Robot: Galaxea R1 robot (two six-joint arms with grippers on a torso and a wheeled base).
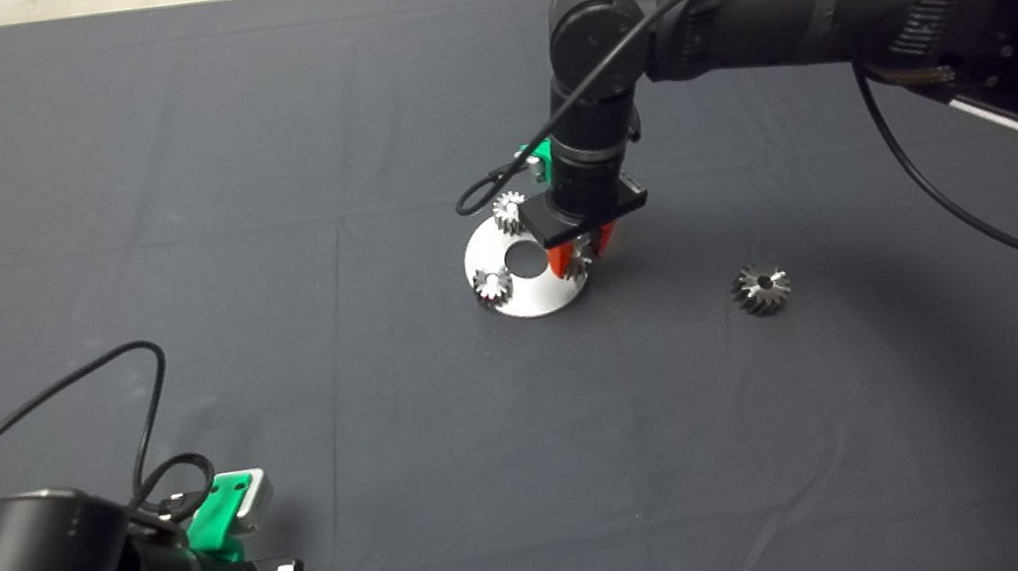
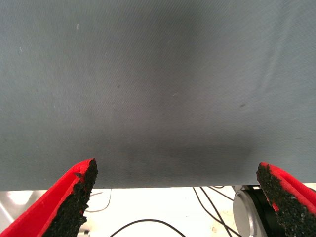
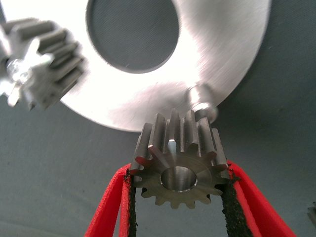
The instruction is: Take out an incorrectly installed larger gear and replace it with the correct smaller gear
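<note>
the right hand holds the smaller gear pinched between its two padded fingers, hovering at the 4 o'clock edge of the silver plate near mid-worktop. in the right wrist view a bare pin stands on the plate just beyond the gear, and the gear's bore sits beside it, not yet over it. two other small gears sit on the plate at about 11 and 8 o'clock. the larger gear lies alone on the dark mat, well out at the plate's 3 o'clock, so removal looks done and seating is what remains. the risk is misalignment: if the bore comes down off-centre, the gear may land on the pin's top, tilt in the grip, or shove the loose plate sideways. a release before the bore is threaded could let it roll off the rim. the left hand waits spread wide at the worktop's 7 o'clock corner, holding nothing.
</note>
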